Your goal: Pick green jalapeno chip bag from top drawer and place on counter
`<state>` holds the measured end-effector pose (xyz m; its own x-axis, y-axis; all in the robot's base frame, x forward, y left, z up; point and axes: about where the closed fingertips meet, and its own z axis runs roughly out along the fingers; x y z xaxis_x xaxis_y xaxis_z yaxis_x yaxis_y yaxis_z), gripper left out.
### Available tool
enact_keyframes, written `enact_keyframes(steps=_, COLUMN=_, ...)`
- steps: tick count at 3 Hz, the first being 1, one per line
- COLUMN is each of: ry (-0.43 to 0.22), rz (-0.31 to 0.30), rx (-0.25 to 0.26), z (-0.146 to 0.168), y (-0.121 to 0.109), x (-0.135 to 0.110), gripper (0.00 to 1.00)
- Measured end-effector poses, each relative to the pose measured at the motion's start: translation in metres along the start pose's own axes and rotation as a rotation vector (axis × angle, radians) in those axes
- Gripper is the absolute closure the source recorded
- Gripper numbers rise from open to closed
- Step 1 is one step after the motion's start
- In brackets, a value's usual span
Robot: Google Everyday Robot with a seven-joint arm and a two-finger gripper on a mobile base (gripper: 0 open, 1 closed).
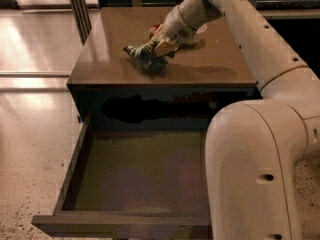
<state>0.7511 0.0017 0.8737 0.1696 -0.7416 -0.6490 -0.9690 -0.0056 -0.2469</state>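
The green jalapeno chip bag [142, 55] is a small crumpled dark green bag lying on the counter [200, 64], near the middle of the brown top. My gripper [156, 50] reaches down from the upper right and is opening at the bag's right end, with the bag resting at the counter surface. The top drawer [65, 184] is pulled wide open below the counter, and its flat olive-brown bottom shows nothing in it.
A red object [154, 30] sits on the counter just behind the gripper, partly hidden by the arm. My white arm and its large base joint [250, 174] cover the drawer's right side. Pale speckled floor [30, 149] lies to the left.
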Motion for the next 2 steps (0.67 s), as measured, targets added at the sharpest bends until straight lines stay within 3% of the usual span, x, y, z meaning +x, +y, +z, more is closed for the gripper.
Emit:
enact_keyframes(steps=1, ry=0.000, rz=0.000, rx=0.000, z=0.0000, y=0.0000, x=0.0000, gripper=0.08)
enact_keyframes(steps=2, ry=0.000, rz=0.000, rx=0.000, z=0.0001, y=0.0000, x=0.0000, gripper=0.00)
